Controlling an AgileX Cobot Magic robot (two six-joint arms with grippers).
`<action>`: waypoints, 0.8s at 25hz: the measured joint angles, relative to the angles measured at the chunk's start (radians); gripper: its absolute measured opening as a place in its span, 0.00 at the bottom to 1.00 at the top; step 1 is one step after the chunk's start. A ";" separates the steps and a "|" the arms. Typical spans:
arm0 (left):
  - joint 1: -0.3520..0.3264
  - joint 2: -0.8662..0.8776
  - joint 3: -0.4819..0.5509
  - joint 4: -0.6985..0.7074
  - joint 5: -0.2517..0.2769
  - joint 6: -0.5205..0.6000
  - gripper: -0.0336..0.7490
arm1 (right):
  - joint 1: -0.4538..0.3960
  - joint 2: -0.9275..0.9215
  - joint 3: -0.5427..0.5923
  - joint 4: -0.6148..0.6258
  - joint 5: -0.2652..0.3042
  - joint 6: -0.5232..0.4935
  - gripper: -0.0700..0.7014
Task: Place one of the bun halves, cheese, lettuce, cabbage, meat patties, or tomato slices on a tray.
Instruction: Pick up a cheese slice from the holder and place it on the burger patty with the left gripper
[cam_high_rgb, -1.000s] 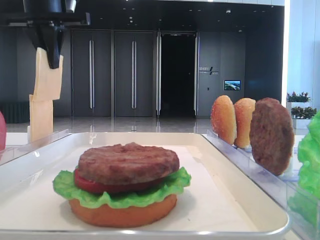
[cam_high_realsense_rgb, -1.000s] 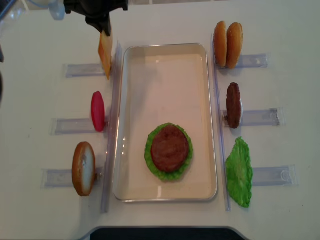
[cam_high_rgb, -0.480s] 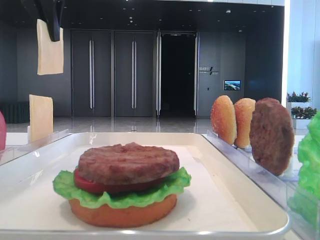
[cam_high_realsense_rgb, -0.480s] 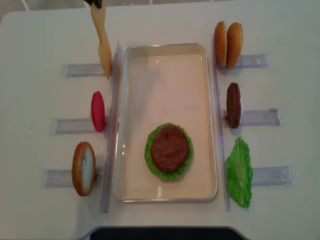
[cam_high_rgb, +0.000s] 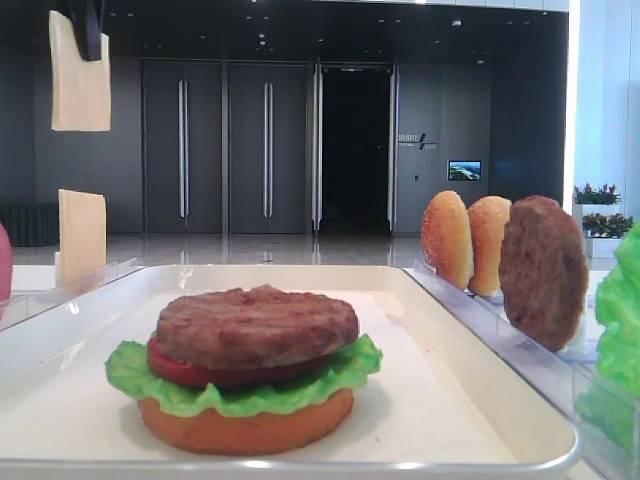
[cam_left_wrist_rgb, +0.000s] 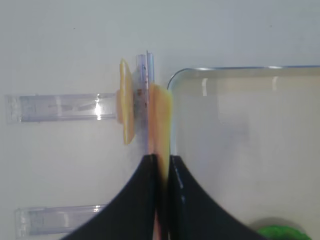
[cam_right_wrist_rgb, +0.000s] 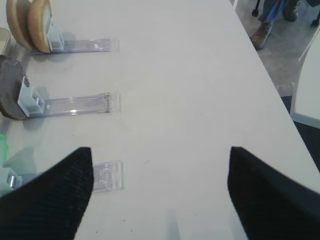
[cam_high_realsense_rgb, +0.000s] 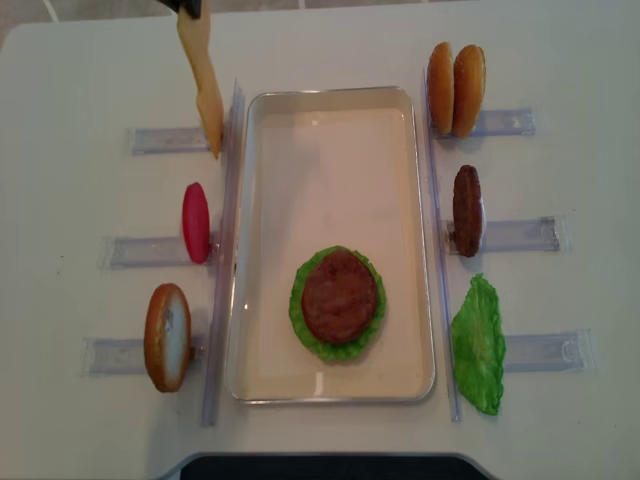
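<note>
Left gripper (cam_left_wrist_rgb: 161, 165) pinches a cheese slice (cam_high_rgb: 79, 75) aloft, over the table left of the tray's (cam_high_realsense_rgb: 330, 393) far corner.

Nearest me on the tray I see the stack: flat bun half (cam_high_rgb: 245, 423), lettuce (cam_high_rgb: 250, 388), tomato slice (cam_high_rgb: 185, 368), meat patty (cam_high_rgb: 257, 325) on top. Beyond it the tray lies bare. On the left stand a bun half (cam_high_realsense_rgb: 166, 336), a red slice (cam_high_realsense_rgb: 196, 222) and a second cheese slice (cam_high_rgb: 81, 235) upright in clear racks (cam_high_realsense_rgb: 165, 139); a clear divider wall (cam_high_realsense_rgb: 228, 180) runs between them and the tray. The left wrist view shows the jaws pressed onto the slice's edge. The right wrist view alone shows the right gripper (cam_right_wrist_rgb: 160, 195) spread wide, holding nothing, over bare table (cam_right_wrist_rgb: 190, 90) beside the right-hand racks.
</note>
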 joint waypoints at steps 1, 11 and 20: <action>0.000 -0.020 0.020 0.002 0.000 0.000 0.08 | 0.000 0.000 0.000 0.000 0.000 0.000 0.81; 0.000 -0.302 0.331 0.020 0.000 -0.001 0.08 | 0.000 0.000 0.000 0.000 0.000 0.000 0.81; 0.000 -0.561 0.588 0.066 0.000 -0.026 0.08 | 0.000 0.000 0.000 0.000 0.000 0.000 0.81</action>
